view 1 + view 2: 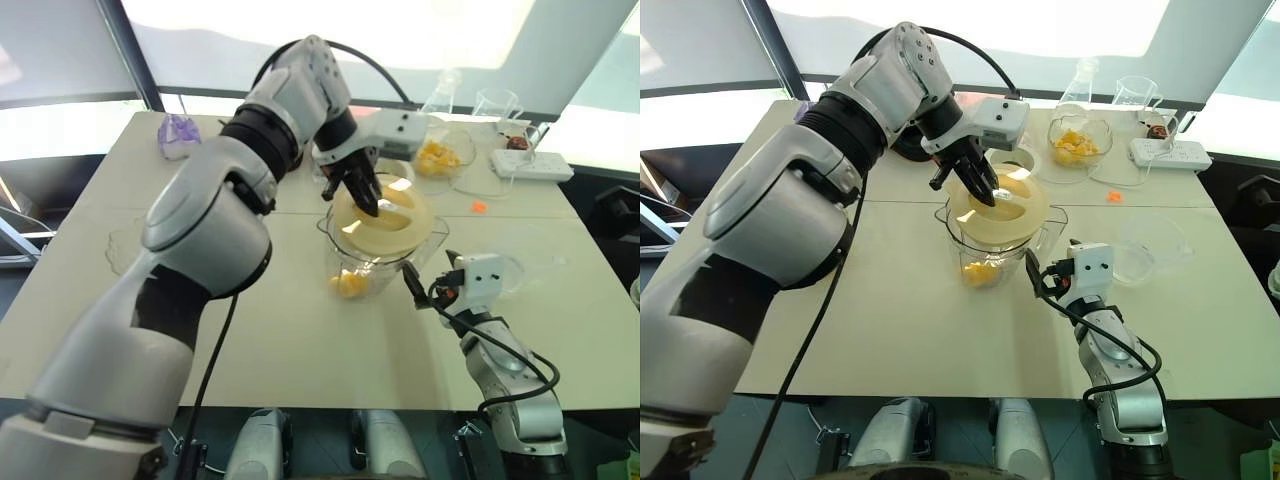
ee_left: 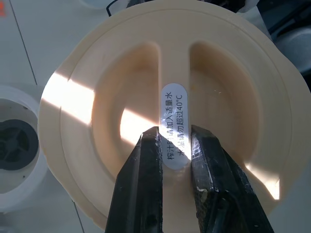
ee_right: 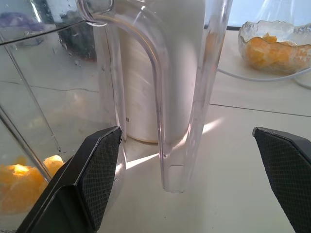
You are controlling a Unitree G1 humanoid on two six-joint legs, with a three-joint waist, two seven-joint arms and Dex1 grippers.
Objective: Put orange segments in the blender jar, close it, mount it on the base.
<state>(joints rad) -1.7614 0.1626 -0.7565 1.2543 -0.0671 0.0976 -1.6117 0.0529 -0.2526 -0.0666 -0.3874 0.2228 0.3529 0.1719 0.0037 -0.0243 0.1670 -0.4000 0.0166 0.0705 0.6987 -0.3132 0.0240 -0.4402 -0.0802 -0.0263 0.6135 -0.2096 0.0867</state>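
Lid at the jar mouth, handle between spread fingers.

I see my left gripper (image 2: 176, 150) pinching the centre rib of the pale-yellow lid (image 2: 97, 121), held tilted at the mouth of the blender jar (image 1: 375, 262) mid-table. Orange segments (image 1: 347, 284) lie in the jar's bottom. My right gripper (image 3: 187, 160) is spread wide, level, its fingers either side of the jar's handle (image 3: 165, 97). The base (image 2: 17, 145) stands just behind the jar.
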